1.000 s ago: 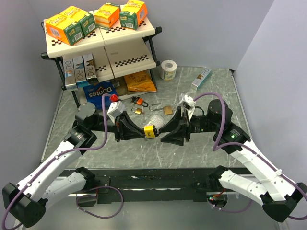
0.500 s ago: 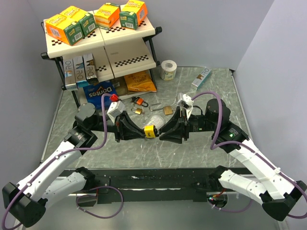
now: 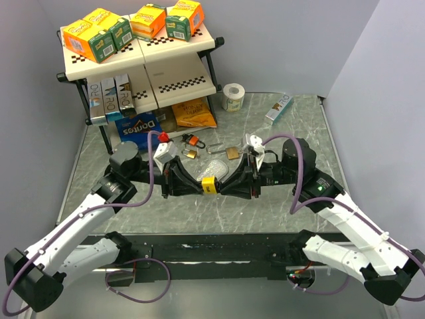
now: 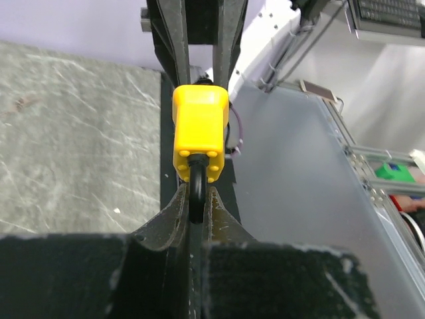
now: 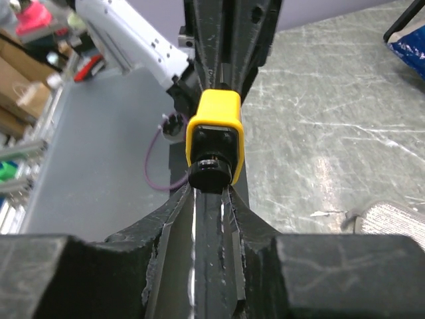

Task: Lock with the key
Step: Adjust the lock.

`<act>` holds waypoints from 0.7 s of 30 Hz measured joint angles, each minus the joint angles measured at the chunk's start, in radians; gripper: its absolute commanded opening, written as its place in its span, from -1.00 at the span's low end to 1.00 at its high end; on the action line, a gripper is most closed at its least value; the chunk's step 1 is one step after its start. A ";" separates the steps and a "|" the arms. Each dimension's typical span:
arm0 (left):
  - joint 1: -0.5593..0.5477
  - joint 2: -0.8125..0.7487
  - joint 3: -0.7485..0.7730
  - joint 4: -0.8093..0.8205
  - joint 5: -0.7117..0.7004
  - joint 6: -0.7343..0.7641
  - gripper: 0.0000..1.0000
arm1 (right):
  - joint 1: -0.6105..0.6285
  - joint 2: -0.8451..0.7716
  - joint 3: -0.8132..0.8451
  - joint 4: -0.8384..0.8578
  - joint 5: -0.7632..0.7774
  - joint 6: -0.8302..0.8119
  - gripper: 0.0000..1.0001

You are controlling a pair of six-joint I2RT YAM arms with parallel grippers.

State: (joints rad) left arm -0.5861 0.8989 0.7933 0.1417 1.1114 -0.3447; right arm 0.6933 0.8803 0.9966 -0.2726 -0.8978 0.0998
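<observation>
Two lilac walls (image 3: 292, 40), marbled grey tabletop (image 3: 199, 214)

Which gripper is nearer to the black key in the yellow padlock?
Right. The right gripper has its jaws on both sides of the key. The left gripper holds the shackle, at the other end of the yellow padlock.
</observation>
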 measured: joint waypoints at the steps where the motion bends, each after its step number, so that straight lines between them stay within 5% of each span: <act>1: -0.007 0.010 0.006 -0.016 0.003 0.014 -0.98 | 0.005 0.001 0.002 -0.012 0.002 -0.016 -0.42; 21: -0.109 0.070 0.101 -0.321 -0.025 0.230 -0.98 | 0.040 0.037 0.038 -0.234 -0.011 -0.146 -0.77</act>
State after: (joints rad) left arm -0.6952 0.9691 0.8948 -0.1791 1.0866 -0.1143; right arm 0.7334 0.9173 1.0344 -0.5064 -0.9089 -0.0460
